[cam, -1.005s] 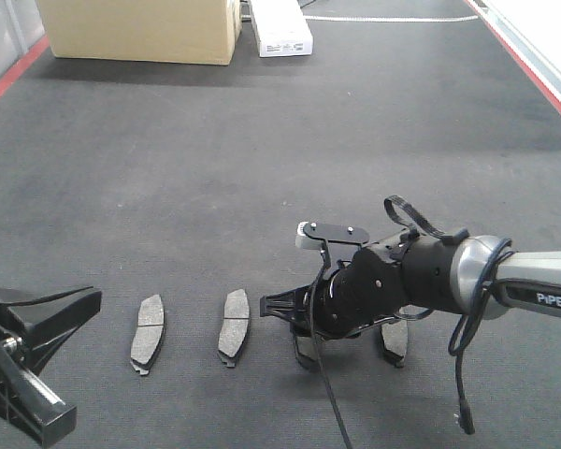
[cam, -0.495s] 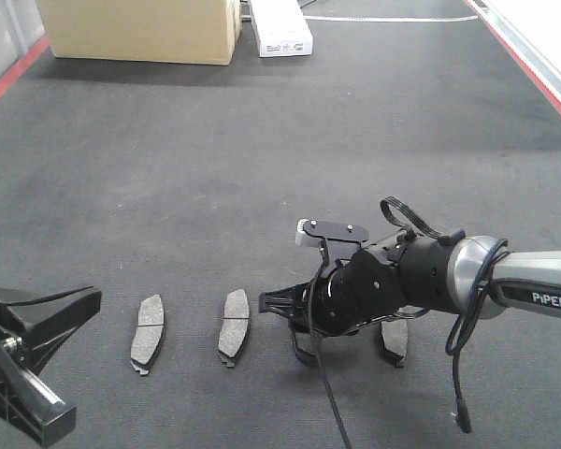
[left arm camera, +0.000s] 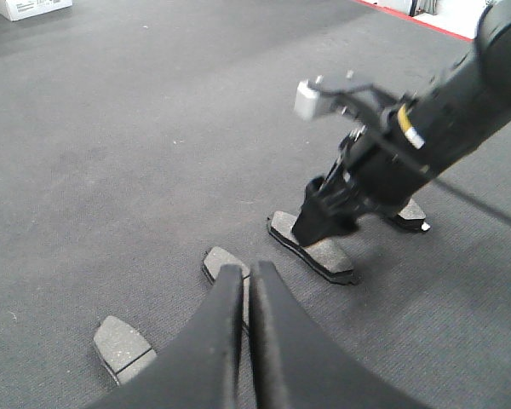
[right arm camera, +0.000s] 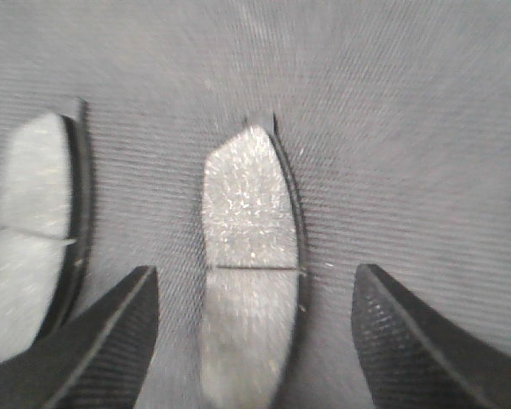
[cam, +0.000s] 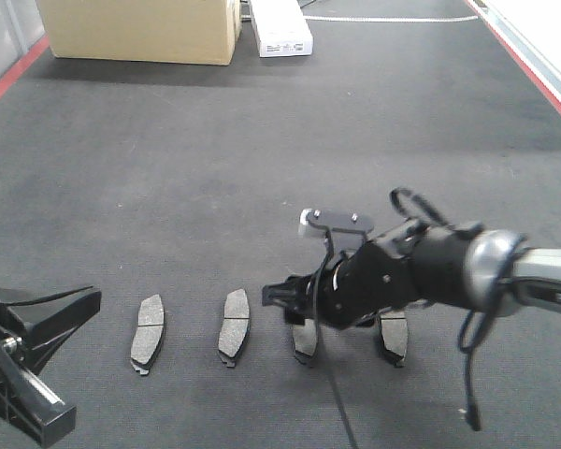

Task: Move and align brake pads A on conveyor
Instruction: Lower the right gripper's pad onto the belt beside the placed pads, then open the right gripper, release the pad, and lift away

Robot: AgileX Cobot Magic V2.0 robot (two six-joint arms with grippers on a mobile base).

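A wide dark grey conveyor [cam: 215, 168] with red edge strips fills the view. Far beyond the tools, at its back end, stand a cardboard box [cam: 140, 30] and a smaller white box [cam: 282, 26]; what they hold cannot be seen. The right tool [cam: 294, 309] reaches in from the right, low over the belt, its jaws spread wide and holding nothing. Four pads [cam: 233, 326] lie flat in a row on the belt. One pad [right arm camera: 249, 260] sits between the open fingers [right arm camera: 94, 349] in the wrist view, untouched by either. Another lies just to its right under the arm, two more to its left. The left tool [left arm camera: 245, 294] hovers near the two left pads, jaws almost closed, empty.
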